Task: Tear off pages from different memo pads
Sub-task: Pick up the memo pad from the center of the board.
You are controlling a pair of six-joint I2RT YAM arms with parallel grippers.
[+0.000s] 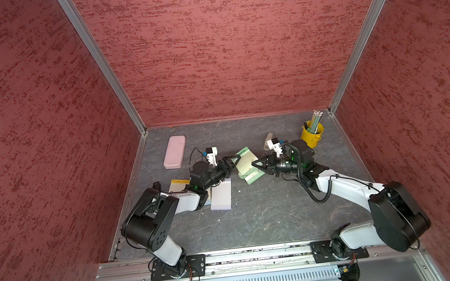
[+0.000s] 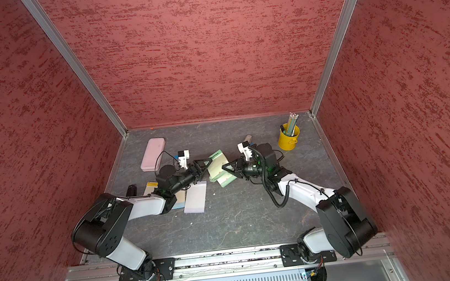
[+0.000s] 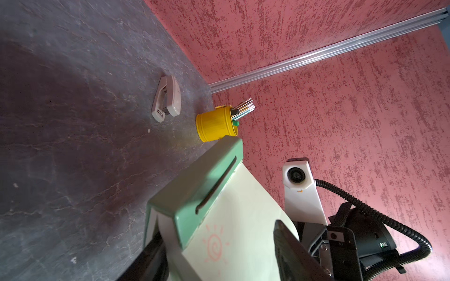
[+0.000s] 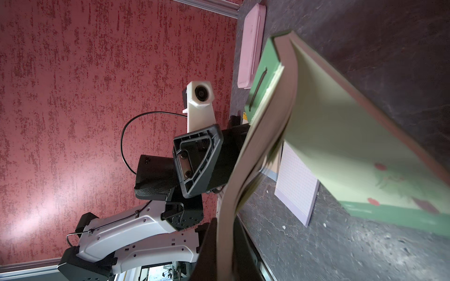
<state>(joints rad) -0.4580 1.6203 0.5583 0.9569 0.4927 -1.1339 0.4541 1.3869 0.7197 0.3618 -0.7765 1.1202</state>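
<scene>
- Right wrist view: the right gripper point(image 4: 225, 243) is pressed together on the curled pages point(image 4: 263, 136). These bend away from the block of the green memo pad point(image 4: 341, 136) but are joined to it at the bound end.
- Several sheets seem to be in that curl, but how many cannot be told.
- In both top views the green memo pad point(image 1: 245, 165) lies mid-table point(image 1: 256, 221) between the two grippers. The right gripper point(image 1: 255, 165) is at its right edge and the left gripper point(image 1: 235, 161) at its left edge.
- In the left wrist view the left gripper point(image 3: 219, 233) has its jaws parted, one on each side of the pad's end under the green strip point(image 3: 202, 185). Whether they press on it cannot be told.
- The top sheet there bears an orange sun doodle point(image 3: 214, 248).
- The lilac memo pad point(image 1: 220, 195) lies flat near the green pad, on its left and towards the arm bases, grid page up.
- The yellow-strip memo pad point(image 1: 179, 184) sits further left of the green pad, partly under the left arm.
- The pink case point(image 1: 174, 151) lies left of the green pad, towards the back wall.
- The beige stapler point(image 3: 166, 99) and the yellow pencil cup point(image 1: 312, 134) stand right of the green pad, towards the back wall.
</scene>
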